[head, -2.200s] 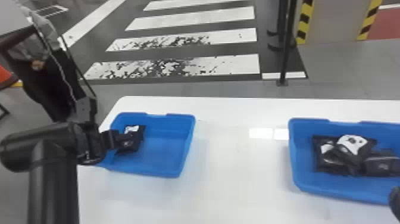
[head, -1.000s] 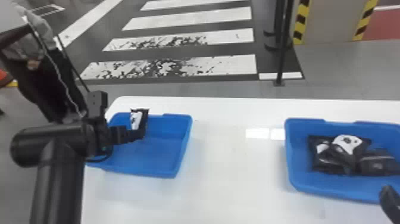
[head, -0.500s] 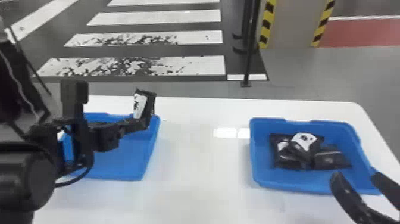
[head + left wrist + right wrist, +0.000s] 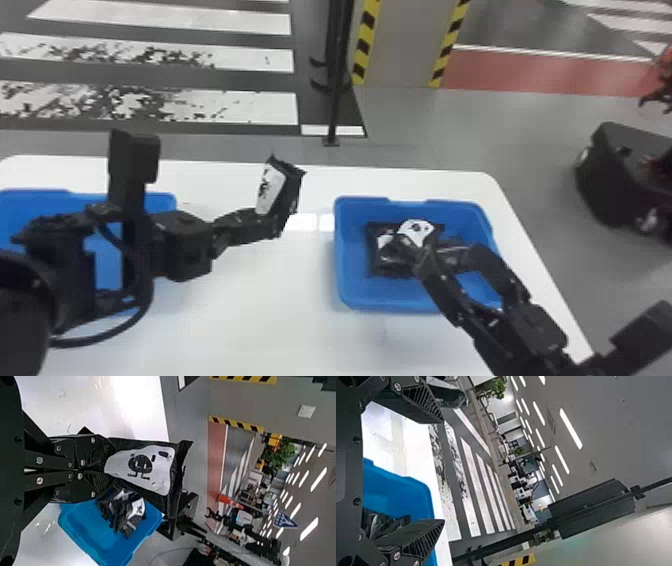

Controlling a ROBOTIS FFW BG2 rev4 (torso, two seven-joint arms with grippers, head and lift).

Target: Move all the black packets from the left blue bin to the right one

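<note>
Left gripper (image 4: 108, 469) is clamped on the packet (image 4: 144, 465), short of the right bin (image 4: 342, 270); right gripper (image 4: 450, 258) has fingers apart. I'd grab the free end squarely before letting go.

A white table with rounded corners (image 4: 260, 320) is standing on a smooth grey floor (image 4: 400, 130). Beyond it, white crosswalk stripes (image 4: 200, 21) are running near a slim black pole (image 4: 335, 110); yellow-and-black striped bands (image 4: 367, 40) are edging a grey panel (image 4: 407, 45). Long white ceiling lights (image 4: 570, 429) are glowing.
</note>
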